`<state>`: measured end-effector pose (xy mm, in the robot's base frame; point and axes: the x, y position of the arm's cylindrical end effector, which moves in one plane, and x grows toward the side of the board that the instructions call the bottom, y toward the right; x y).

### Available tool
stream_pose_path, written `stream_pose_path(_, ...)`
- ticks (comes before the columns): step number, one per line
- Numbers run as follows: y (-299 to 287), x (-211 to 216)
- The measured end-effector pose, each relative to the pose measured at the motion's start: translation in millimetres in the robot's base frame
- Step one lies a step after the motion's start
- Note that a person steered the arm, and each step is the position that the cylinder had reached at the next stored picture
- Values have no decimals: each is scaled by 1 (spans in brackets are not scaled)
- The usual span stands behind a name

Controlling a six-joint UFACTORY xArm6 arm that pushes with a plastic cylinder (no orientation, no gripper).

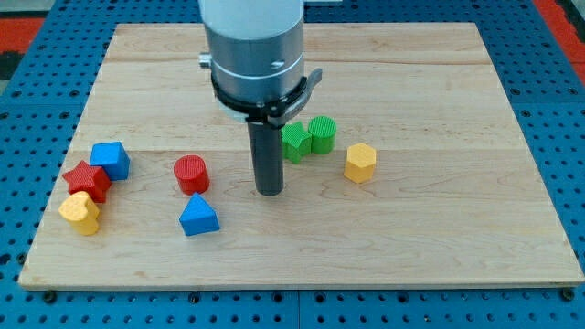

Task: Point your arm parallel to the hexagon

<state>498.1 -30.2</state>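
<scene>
End effector first: we carry only a straight dark rod, no jaws to open or close, and my tip [270, 192] rests on the wooden tabletop [439, 228] near the middle of the camera view. It grips nothing. We see the yellow hexagon [360, 163] off to the view's right of my tip, apart from it, roughly level with it. Between them, slightly higher, sit the green star [294, 143] and green cylinder [322, 134], touching each other. The hexagon looks small, light and rigid, likely to slide at a nudge. No hold is possible; we judge a flat side face the best contact.
</scene>
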Motion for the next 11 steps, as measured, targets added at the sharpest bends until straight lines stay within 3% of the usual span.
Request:
stream_pose_path(1,-37,-9)
stream_pose_path(2,-122,0)
stream_pose_path(11,-60,-13)
